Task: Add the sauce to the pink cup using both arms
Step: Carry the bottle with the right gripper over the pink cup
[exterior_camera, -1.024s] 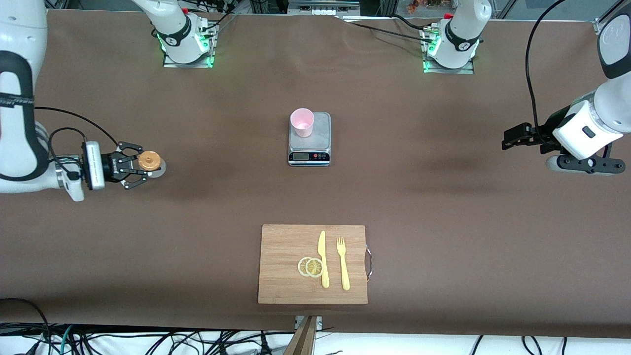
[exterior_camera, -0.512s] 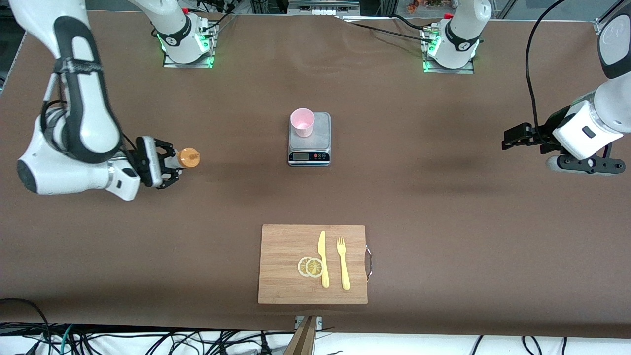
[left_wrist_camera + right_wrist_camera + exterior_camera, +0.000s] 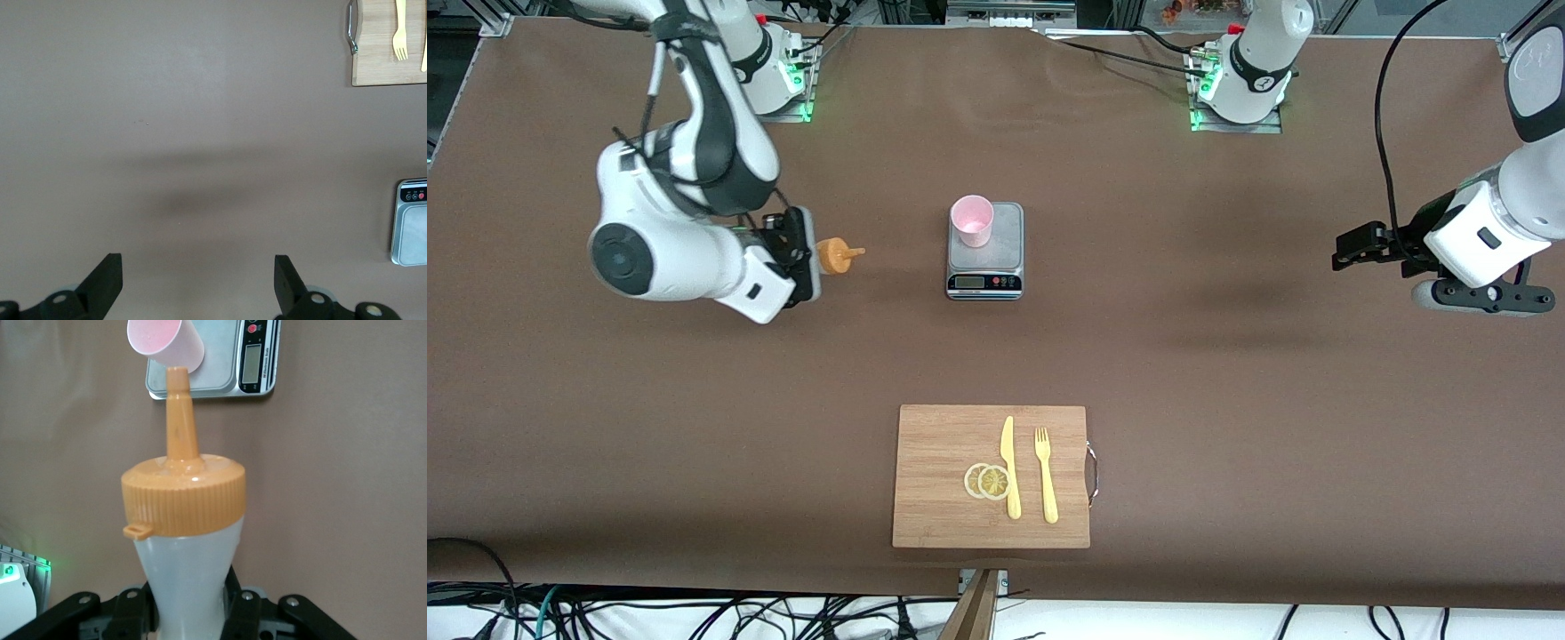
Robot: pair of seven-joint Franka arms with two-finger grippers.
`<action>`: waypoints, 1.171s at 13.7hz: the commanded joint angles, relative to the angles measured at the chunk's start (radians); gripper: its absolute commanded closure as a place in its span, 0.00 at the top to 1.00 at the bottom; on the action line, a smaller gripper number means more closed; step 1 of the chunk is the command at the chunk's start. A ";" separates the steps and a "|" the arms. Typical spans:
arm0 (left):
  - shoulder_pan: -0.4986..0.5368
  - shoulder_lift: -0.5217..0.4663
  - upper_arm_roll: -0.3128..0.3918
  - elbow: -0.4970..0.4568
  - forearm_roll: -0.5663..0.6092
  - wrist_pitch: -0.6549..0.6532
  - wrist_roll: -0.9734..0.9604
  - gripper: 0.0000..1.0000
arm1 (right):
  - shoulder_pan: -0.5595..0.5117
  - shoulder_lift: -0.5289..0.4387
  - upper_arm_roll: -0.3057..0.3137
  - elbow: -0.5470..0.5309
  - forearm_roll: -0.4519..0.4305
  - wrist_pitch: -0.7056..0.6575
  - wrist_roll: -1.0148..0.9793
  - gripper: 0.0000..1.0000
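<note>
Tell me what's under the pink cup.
The pink cup stands on a grey scale, at its corner toward the right arm's end. The plate under its base is hidden.

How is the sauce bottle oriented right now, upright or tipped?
Tipped: the sauce bottle, held by the right gripper, has its nozzle aimed toward the pink cup.

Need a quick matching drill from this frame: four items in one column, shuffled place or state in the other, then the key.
1. small light-pink plastic cup
2. translucent squeeze bottle with orange nozzle cap
3. left gripper
4. yellow plastic fork

A. open, over bare table
B. on the wooden cutting board
C. on the grey scale
D. held in the shut right gripper

Pairs: 1-C, 2-D, 3-A, 4-B
</note>
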 commanded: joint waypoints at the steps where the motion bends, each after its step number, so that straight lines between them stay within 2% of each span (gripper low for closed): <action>1: 0.003 0.013 0.000 0.030 0.007 -0.019 0.013 1.00 | 0.117 -0.040 -0.006 -0.032 -0.095 0.031 0.162 0.24; 4: 0.003 0.013 0.000 0.030 0.005 -0.019 0.013 1.00 | 0.208 -0.042 -0.003 -0.043 -0.127 0.039 0.240 0.24; 8: 0.003 0.013 0.000 0.030 0.005 -0.019 0.013 1.00 | 0.355 -0.037 -0.001 -0.064 -0.273 0.045 0.455 0.25; 14: 0.003 0.013 0.000 0.030 0.005 -0.019 0.013 1.00 | 0.443 -0.022 0.002 -0.118 -0.386 0.054 0.588 0.25; 16: 0.003 0.013 0.000 0.030 0.004 -0.019 0.013 1.00 | 0.458 -0.008 0.003 -0.119 -0.394 0.062 0.618 0.25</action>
